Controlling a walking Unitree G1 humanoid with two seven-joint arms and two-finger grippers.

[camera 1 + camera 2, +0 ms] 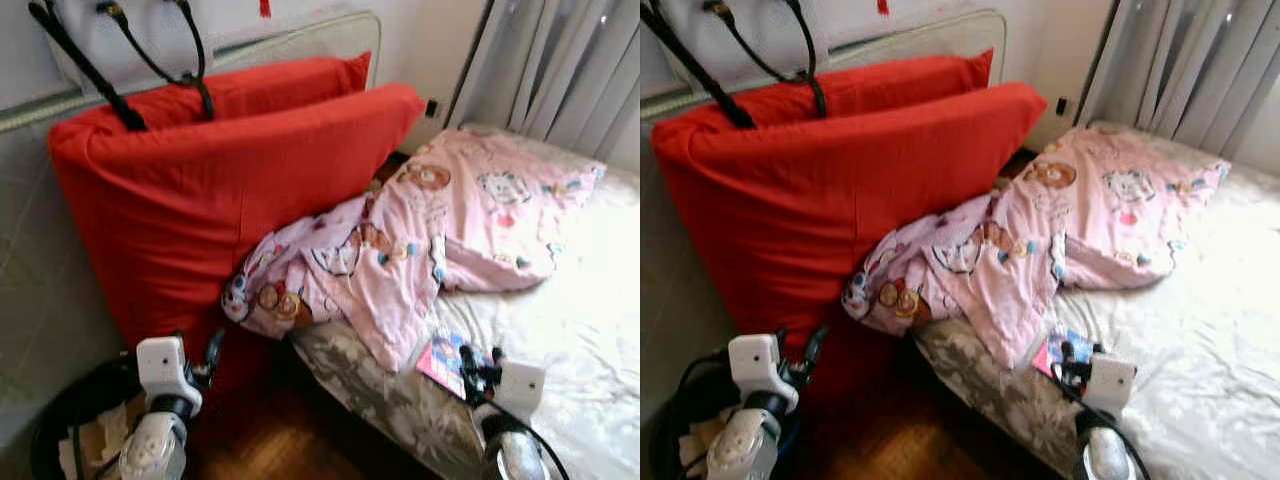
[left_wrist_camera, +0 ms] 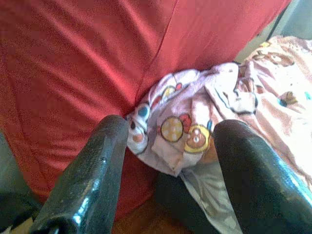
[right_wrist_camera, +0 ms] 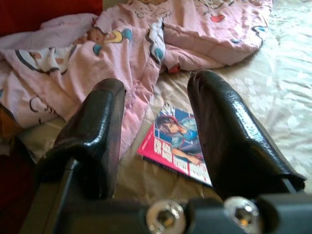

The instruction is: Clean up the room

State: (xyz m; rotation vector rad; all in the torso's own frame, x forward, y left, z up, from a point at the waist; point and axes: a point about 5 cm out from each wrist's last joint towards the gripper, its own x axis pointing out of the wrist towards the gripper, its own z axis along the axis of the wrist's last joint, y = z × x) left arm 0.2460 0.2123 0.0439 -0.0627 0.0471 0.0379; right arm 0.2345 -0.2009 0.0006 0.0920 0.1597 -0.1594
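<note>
A crumpled pink cartoon-print blanket [image 1: 420, 240] lies across the bed and droops over its edge against two big red cushions [image 1: 220, 180]. A colourful comic book [image 1: 445, 362] lies on the sheet near the bed's edge, beside the blanket's corner. My right gripper [image 3: 156, 126] hovers open just above the comic book [image 3: 178, 146], one finger on each side of it. High over the floor, my left gripper [image 2: 168, 146] stands open, pointing at the blanket's hanging end [image 2: 195, 126] and the red cushion [image 2: 73, 63]. It holds nothing.
The pale bedsheet [image 1: 590, 300] spreads to the right, with grey curtains [image 1: 570, 60] behind it. Black straps [image 1: 150, 60] hang on the wall above the cushions. A dark bin [image 1: 60, 420] with paper stands at lower left. Wooden floor [image 1: 270, 440] shows between bin and bed.
</note>
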